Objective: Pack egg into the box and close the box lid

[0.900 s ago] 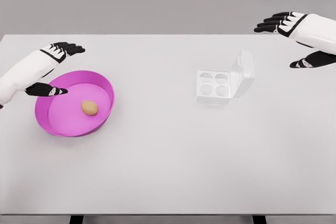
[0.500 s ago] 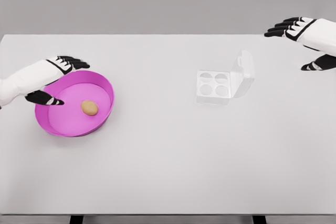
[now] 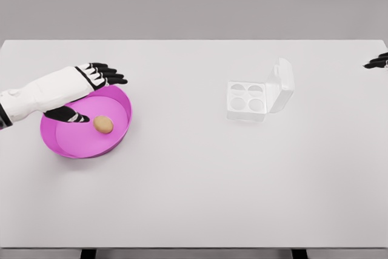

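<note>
Bench [image 3: 194,198]: we see a broad, plain white top filling most of the head view; two dark legs show under its front edge.
Room: we see only a flat grey wall behind the far edge of the bench.
Bowl [image 3: 118,131]: a shallow magenta dish sits on the left part of the bench.
Egg [image 3: 103,125]: we find it lying tan and whole inside the bowl, near the middle, well apart from the box.
Box [image 3: 254,100]: a clear four-cup carton sits right of centre, its cups empty and its lid standing open on the right side.
Left hand [image 3: 85,89]: we see it over the bowl's far-left rim, fingers spread and straight, thumb reaching low just beside the egg; it holds nothing.
Right hand [image 3: 379,62]: only dark fingertips show at the right edge, above the bench; we cannot tell whether it is open or closed.
</note>
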